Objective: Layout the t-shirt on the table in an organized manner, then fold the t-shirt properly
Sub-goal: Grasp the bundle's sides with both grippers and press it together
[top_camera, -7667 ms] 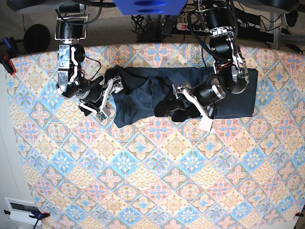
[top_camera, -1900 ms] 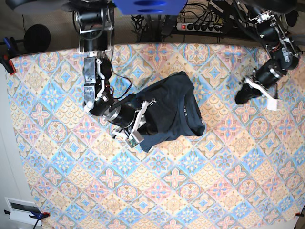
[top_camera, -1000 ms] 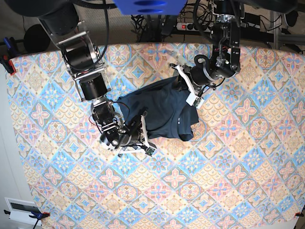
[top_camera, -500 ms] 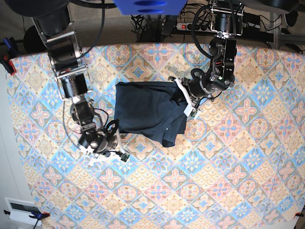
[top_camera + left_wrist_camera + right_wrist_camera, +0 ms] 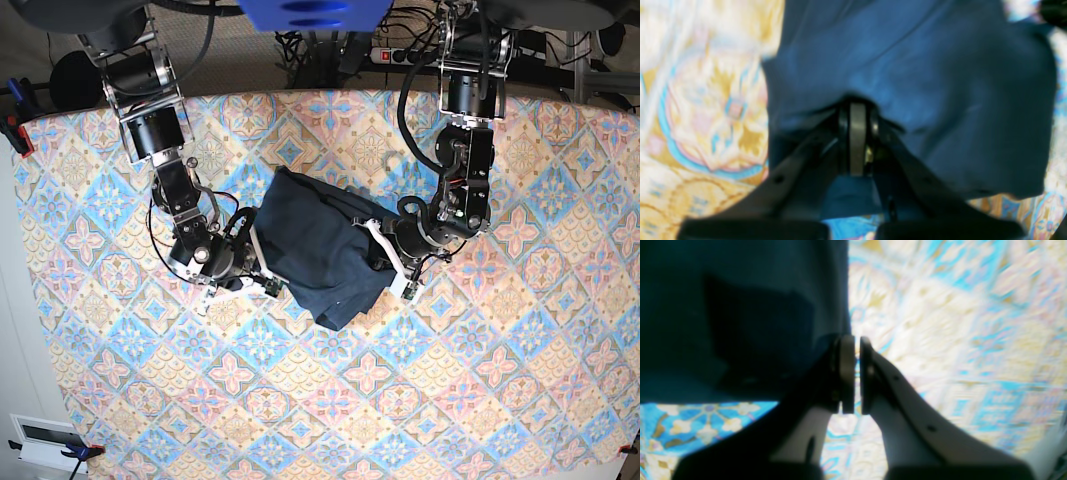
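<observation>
The dark navy t-shirt [image 5: 320, 250] lies bunched in a slanted heap at the middle of the table [image 5: 480, 380]. In the base view my right gripper [image 5: 256, 266] sits at the shirt's left edge and my left gripper [image 5: 388, 262] at its right edge. The left wrist view shows the left gripper [image 5: 857, 146] shut on a fold of the t-shirt [image 5: 923, 83], with cloth draped over the fingertips. Seen from the right wrist, the right gripper [image 5: 851, 373] is shut, pinching the hem of the t-shirt [image 5: 740, 306] where it meets the patterned table [image 5: 957, 323].
Behind the table's far edge lie a power strip and cables [image 5: 400, 55]. A red-and-blue clamp [image 5: 15, 130] grips the left edge. A white box [image 5: 45, 440] sits on the floor at the lower left. Both arm bases stand at the far edge.
The shirt went from an uneven bunch to a slanted heap a little lower on the table. The arm on the view's left moved up and right; the other arm moved down.
</observation>
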Robot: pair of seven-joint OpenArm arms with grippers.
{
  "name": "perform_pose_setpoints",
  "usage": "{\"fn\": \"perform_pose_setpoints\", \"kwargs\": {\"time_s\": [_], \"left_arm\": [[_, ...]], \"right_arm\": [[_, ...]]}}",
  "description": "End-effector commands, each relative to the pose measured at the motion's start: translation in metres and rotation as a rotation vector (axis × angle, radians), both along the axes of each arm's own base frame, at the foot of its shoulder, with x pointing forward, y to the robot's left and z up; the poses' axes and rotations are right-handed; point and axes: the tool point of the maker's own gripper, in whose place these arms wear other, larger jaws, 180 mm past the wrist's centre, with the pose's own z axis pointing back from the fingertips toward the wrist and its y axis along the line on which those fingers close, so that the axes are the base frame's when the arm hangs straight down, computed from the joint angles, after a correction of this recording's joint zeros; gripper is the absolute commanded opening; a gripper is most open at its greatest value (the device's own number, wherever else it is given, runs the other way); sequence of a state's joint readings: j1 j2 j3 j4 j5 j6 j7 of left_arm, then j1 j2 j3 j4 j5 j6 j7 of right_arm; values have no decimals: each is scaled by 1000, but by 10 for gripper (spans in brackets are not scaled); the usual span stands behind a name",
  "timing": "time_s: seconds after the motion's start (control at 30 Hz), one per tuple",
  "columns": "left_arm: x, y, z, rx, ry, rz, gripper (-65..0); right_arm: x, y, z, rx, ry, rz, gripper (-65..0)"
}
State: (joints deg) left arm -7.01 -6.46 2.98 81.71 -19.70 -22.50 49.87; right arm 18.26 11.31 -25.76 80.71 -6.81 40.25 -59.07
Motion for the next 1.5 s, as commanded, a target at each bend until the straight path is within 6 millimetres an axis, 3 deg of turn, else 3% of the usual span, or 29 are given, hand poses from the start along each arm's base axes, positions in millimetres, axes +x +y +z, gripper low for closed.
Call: {"fn": "perform_pose_setpoints", "kwargs": {"time_s": [0.0,0.1,0.23,0.33,0.5,0.67,0.73,1.03,1.2,1.47], "left_arm": [[7,7,19,-17,-63,18,-650],[-4,28,29,7,-70,58,-650],[-30,42,31,1,-28,84,-650],[-51,48,20,29,35,57,-650],[-68,54,-14,32,143,71,-650],[-57,57,-30,8,174,97,-650],[-46,54,-35,-7,174,100,-650],[-5,-4,-54,-56,189,48,-650],[23,-38,-45,-103,162,58,-650],[54,-76,-19,-186,84,53,-650]], "right_arm": [[21,0,19,17,-55,-7,-630],[45,-2,32,35,-90,-11,-631],[56,2,28,83,-80,-16,-631],[64,3,25,158,-60,-81,-631],[53,5,-4,200,29,-127,-631],[47,4,-11,185,53,-131,-631],[34,1,-24,162,90,-138,-631],[-10,11,-4,126,11,-93,-631],[-41,14,6,113,-13,-86,-631],[-58,-26,35,116,-108,-190,-631]]}}
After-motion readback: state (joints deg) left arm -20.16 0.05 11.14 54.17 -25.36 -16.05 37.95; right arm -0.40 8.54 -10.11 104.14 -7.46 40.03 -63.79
